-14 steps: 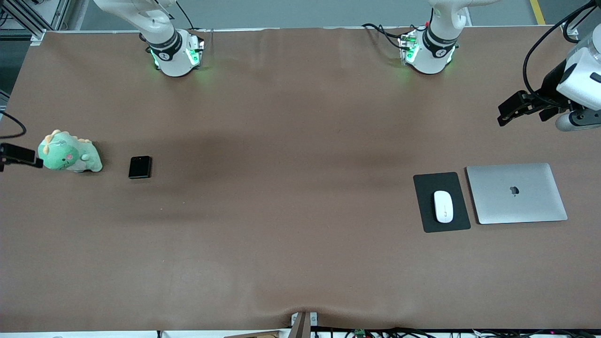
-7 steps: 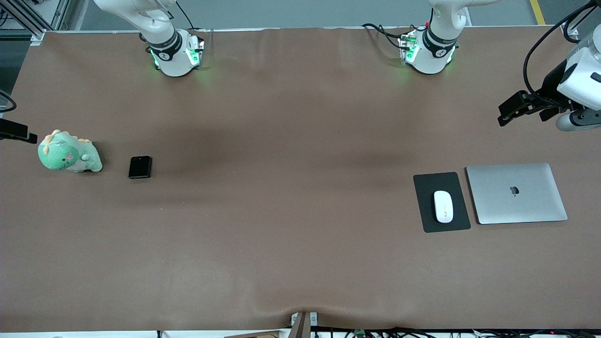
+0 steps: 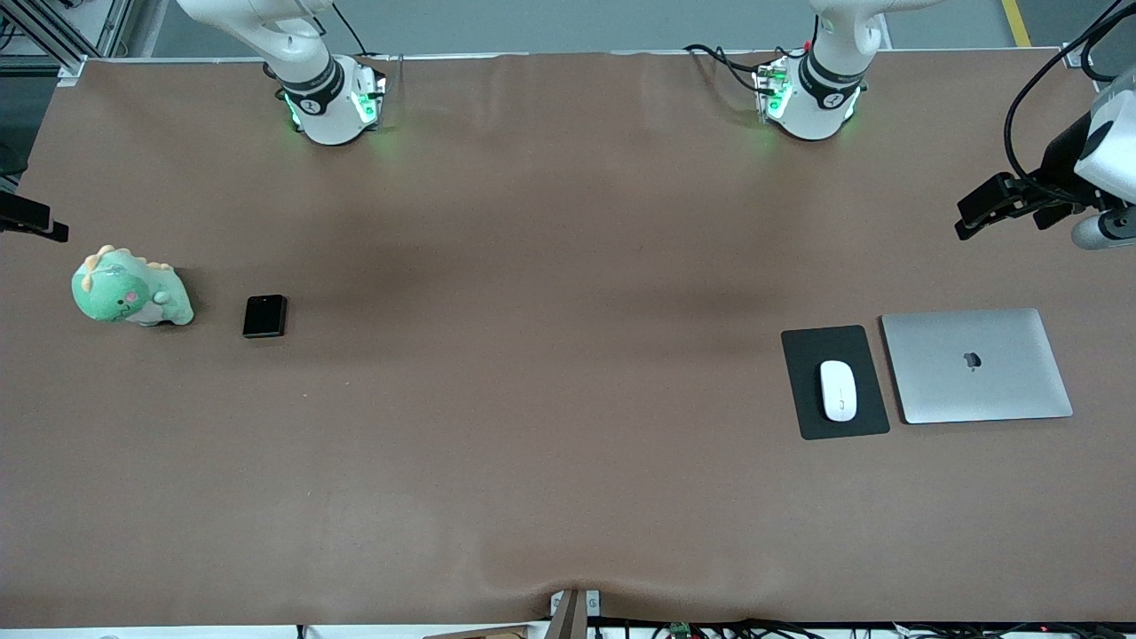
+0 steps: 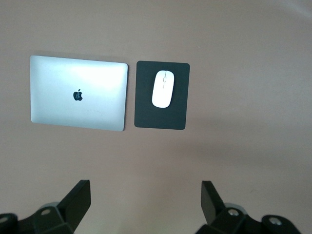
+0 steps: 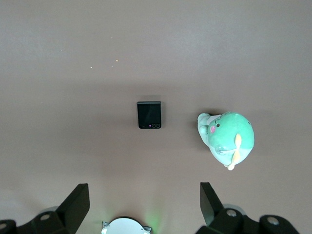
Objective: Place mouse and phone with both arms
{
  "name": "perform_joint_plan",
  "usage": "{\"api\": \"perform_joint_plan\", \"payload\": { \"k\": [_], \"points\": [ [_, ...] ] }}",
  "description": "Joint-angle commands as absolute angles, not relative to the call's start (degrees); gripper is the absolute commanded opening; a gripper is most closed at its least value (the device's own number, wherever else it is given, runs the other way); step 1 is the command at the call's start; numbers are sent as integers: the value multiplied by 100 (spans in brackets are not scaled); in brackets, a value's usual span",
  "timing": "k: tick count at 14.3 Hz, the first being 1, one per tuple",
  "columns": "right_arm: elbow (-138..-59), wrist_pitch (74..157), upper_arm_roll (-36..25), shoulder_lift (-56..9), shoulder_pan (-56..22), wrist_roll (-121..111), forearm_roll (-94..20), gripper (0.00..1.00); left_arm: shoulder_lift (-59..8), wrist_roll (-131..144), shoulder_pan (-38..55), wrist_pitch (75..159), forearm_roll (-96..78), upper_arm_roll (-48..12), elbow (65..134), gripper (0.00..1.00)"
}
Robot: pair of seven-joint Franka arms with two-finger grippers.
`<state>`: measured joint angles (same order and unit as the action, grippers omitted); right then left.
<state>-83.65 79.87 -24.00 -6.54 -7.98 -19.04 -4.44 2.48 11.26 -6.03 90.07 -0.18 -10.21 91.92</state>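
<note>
Desk (image 3: 550, 426): brown matte cover, wrinkled at near edge | Floor (image 3: 550, 22): grey | Frame (image 3: 71, 31): aluminium, corner | Cables (image 3: 799, 628): near edge

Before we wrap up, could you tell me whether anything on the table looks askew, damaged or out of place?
Nothing stands out. The mouse lies squarely on its black mouse pad beside the closed laptop; the phone lies flat beside the green plush dinosaur. Both open pincers, left and right, hold nothing.
</note>
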Motion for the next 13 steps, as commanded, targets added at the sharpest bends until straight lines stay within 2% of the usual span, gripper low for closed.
{"api": "perform_joint_plan", "payload": {
  "k": [1,13],
  "points": [
    [-8771,8077,-2347,-229,-1027,-1784,-281,100,343,967,-712,8965,-158,-1020,9211,100],
    [-8921,8068,-2329,-88,-1309,-1531,-88,100,352,976,-729,8930,-158,-1028,9167,100]
  ]
}}
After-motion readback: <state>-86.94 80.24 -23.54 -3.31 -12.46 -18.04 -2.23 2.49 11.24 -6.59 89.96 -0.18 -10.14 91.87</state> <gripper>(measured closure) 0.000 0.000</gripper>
